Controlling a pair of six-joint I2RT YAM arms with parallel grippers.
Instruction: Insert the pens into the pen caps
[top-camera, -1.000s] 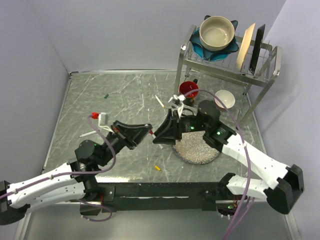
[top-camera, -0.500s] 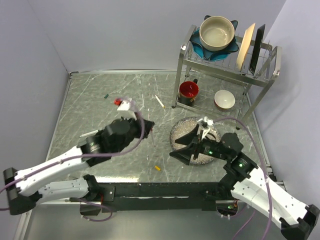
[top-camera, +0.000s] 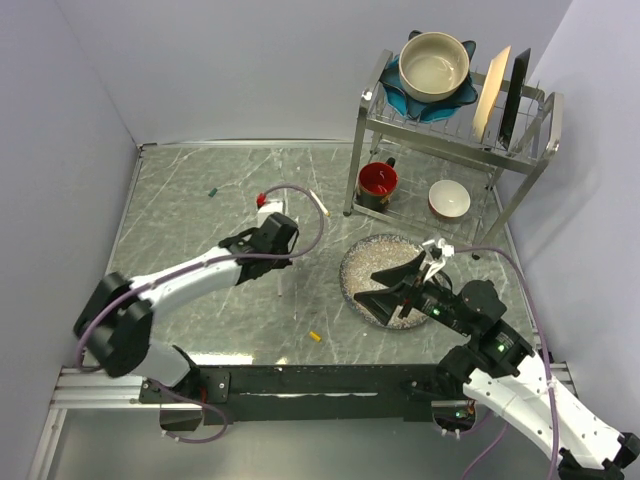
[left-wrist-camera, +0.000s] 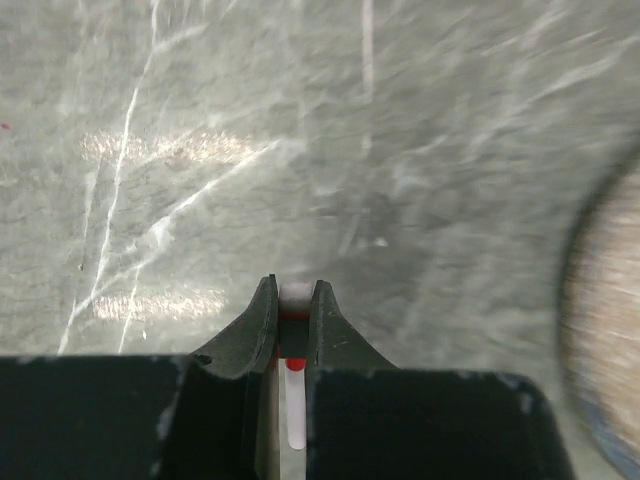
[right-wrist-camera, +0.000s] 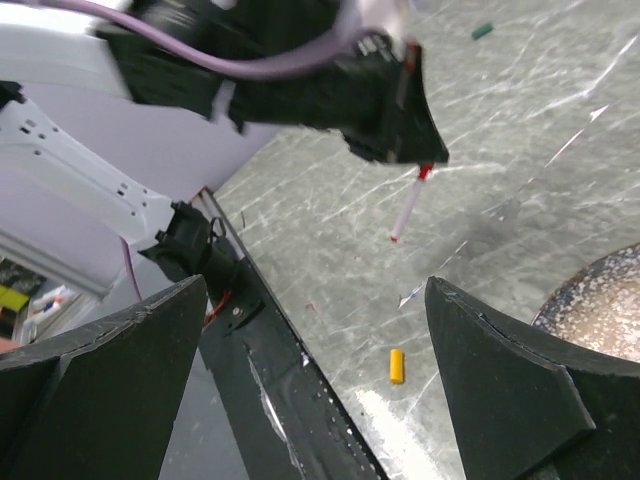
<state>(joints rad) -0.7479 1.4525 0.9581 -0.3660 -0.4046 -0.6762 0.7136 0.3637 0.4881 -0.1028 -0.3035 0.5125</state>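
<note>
My left gripper (top-camera: 274, 263) points down over the table's middle, shut on a white pen (left-wrist-camera: 293, 405) with a red band at the jaws. In the right wrist view this pen (right-wrist-camera: 408, 205) hangs from it, red tip down, above the table. I cannot tell whether the red band is the red cap. My right gripper (top-camera: 366, 285) is open and empty over the speckled plate's left edge, its jaws wide apart (right-wrist-camera: 318, 285). The yellow cap (top-camera: 314, 336) lies near the front edge, left of the speckled plate. The dark green cap (top-camera: 212, 191) lies far left. A second pen (top-camera: 319, 203) lies by the rack.
A speckled plate (top-camera: 395, 318) lies right of centre. A metal dish rack (top-camera: 455, 130) at the back right holds a red mug (top-camera: 377, 182), bowls and plates. A black front rail (top-camera: 300, 380) runs along the near edge. Grey walls stand at the left and back.
The grippers were close together at the centre and have parted. My left arm has stretched out and now points the pen downward. My right arm has pulled back to the near right, jaws open.
</note>
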